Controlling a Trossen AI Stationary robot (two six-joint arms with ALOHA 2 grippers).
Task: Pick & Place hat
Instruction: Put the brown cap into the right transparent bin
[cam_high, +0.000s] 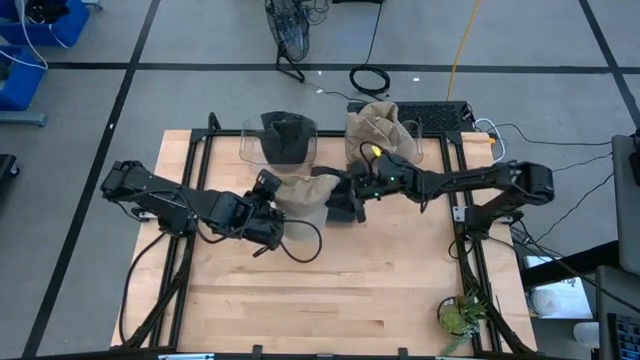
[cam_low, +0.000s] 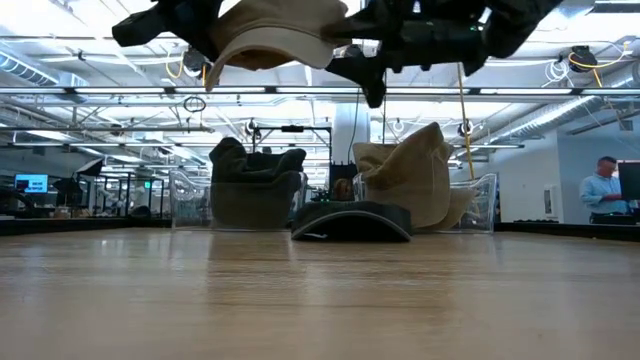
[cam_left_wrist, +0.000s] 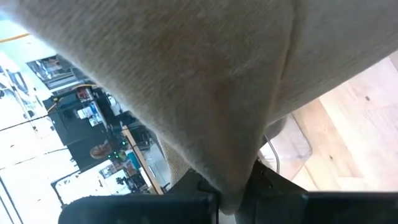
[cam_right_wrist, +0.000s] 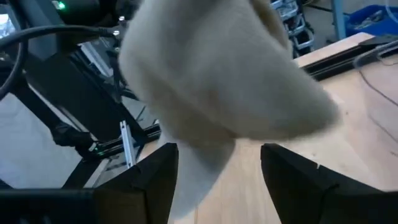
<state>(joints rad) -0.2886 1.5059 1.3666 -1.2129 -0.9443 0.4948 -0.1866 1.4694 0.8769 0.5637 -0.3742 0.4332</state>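
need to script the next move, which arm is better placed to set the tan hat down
Left. The left gripper is shut on the tan hat, held above the table; the right gripper is open beside it.

Wood table: dark cap, 2 clear bins w/ hats.

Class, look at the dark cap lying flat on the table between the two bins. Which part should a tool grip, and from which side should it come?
Grip the dark cap at its brim edge, coming from above. It lies low and flat on the table, so a level approach would probably find little to pinch. The bins stand close behind it, and the tan hat hangs above between both tools, so that should clear first.
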